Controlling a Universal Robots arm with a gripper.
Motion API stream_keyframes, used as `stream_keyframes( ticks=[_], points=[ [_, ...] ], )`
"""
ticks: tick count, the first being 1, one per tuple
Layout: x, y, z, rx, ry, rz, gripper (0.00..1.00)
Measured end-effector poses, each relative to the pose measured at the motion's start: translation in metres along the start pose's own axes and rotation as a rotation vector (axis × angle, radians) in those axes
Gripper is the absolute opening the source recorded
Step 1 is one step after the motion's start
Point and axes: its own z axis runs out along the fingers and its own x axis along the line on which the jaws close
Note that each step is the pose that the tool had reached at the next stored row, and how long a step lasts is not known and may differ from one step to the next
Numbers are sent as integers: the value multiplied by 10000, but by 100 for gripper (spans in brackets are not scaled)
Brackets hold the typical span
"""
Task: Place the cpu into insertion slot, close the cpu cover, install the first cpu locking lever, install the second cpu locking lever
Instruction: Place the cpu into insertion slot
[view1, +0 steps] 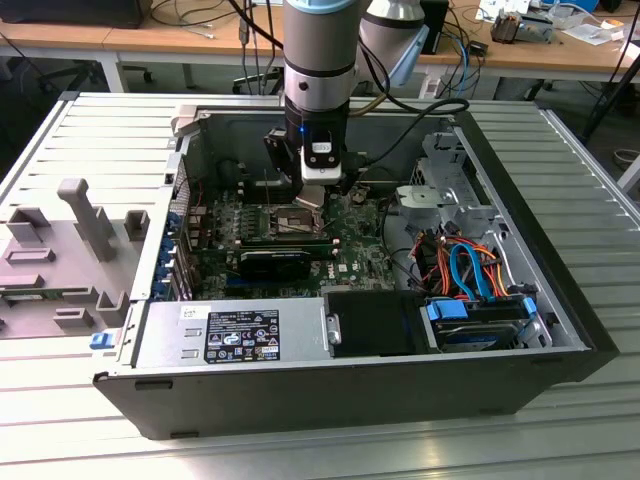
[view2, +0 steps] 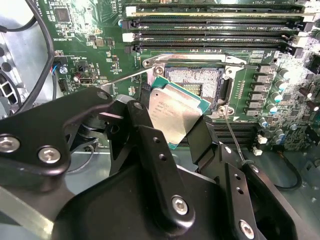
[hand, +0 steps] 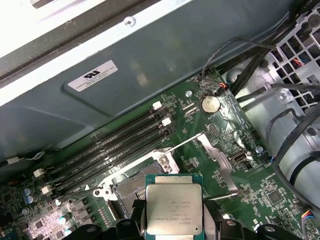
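Gripper (view2: 173, 129) jaws clamp the cpu (view2: 176, 107) by two opposite edges, near the open insertion slot (view2: 193, 80) (contact field exposed) and not yet in it. Step in hand: cpu placement. Seating likely calls for squaring the chip level over the socket.

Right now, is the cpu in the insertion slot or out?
Out: the gripper holds the cpu, clear of the empty insertion slot.

Sticker (hand: 92, 75) on case wall (hand: 165, 60), faint print on cpu (hand: 173, 210), none legible
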Motion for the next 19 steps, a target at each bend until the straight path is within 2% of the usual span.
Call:
stream_keyframes(
  ticks=[19],
  points=[
    [0, 0, 1, -7, -31, 342, 54]
  ],
)
